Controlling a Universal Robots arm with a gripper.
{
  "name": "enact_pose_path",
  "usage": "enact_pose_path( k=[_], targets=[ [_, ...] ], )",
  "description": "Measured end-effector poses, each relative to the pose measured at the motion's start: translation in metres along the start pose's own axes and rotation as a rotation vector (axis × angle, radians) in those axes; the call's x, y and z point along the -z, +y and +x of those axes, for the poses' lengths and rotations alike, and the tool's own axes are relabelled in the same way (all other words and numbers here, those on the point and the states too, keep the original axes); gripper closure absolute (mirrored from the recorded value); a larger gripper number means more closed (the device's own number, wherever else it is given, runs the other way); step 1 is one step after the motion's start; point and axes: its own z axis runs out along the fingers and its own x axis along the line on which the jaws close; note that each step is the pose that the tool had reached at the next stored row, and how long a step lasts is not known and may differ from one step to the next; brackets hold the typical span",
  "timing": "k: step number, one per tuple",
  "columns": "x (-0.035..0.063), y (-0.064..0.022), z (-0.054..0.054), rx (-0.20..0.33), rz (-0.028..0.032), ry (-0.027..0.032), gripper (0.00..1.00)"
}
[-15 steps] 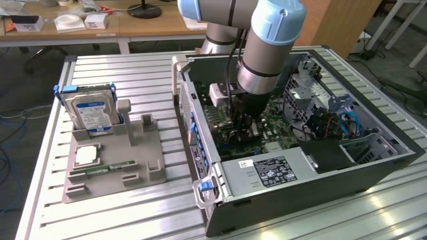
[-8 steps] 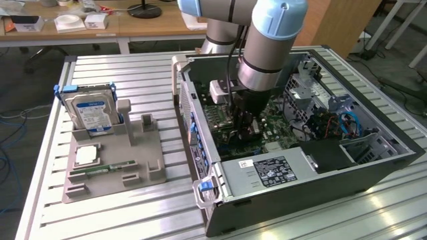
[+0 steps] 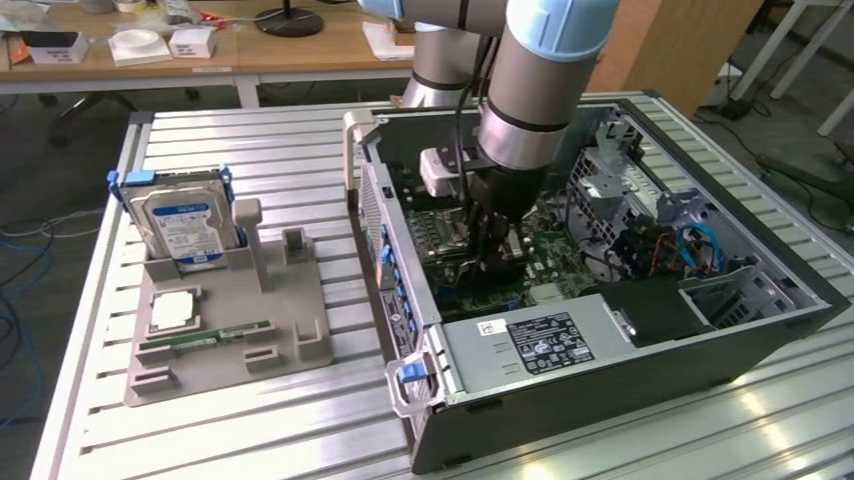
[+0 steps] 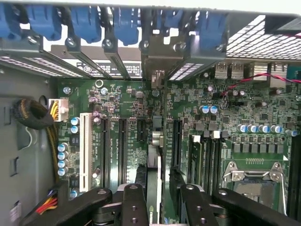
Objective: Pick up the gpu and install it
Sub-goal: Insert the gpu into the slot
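Observation:
My gripper [image 3: 491, 262] reaches down into the open computer case [image 3: 400, 300], over the green motherboard [image 3: 561, 255]. In the wrist view the gpu [image 4: 154, 162] is seen edge-on as a thin card running from between my black fingers [image 4: 134, 205] toward the case's rear slot openings. Its metal end [image 4: 159, 61] sits against that rear wall. The gripper [image 4: 157, 202] is part open around the card's top edge. The card stands in line with the long black expansion slots [image 4: 176, 141]. Whether it is seated in a slot I cannot tell.
On the exterior view's left, a grey holder [image 3: 227, 320] carries a hard drive [image 3: 187, 225], a processor chip [image 3: 174, 310] and a memory stick [image 3: 207, 338]. The power supply [image 3: 534, 345] sits at the case's near end. Cables [image 4: 33, 115] and an empty processor socket [image 4: 254, 176] flank the slots.

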Motion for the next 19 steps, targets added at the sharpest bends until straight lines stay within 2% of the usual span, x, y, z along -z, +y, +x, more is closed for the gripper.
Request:
enact_pose_path(
  k=[4, 6, 7, 11, 12, 13, 19],
  targets=[
    [0.0057, 0.0005, -0.0002, 0.000, 0.0039, 0.0001, 0.67],
    [0.0061, 0.0004, -0.0001, 0.000, 0.0044, 0.0005, 0.68],
    [0.0062, 0.0005, -0.0001, 0.000, 0.0043, 0.0004, 0.74],
    [0.0062, 0.0005, -0.0001, 0.000, 0.0043, 0.0001, 0.75],
    [0.0002, 0.0007, 0.0001, 0.000, 0.0038, 0.0023, 0.75],
    [-0.0021, 0.0008, 0.0001, 0.000, 0.0040, 0.0021, 0.75],
    [-0.0024, 0.0009, 0.0001, 0.000, 0.0043, 0.0016, 0.75]
  ],
)
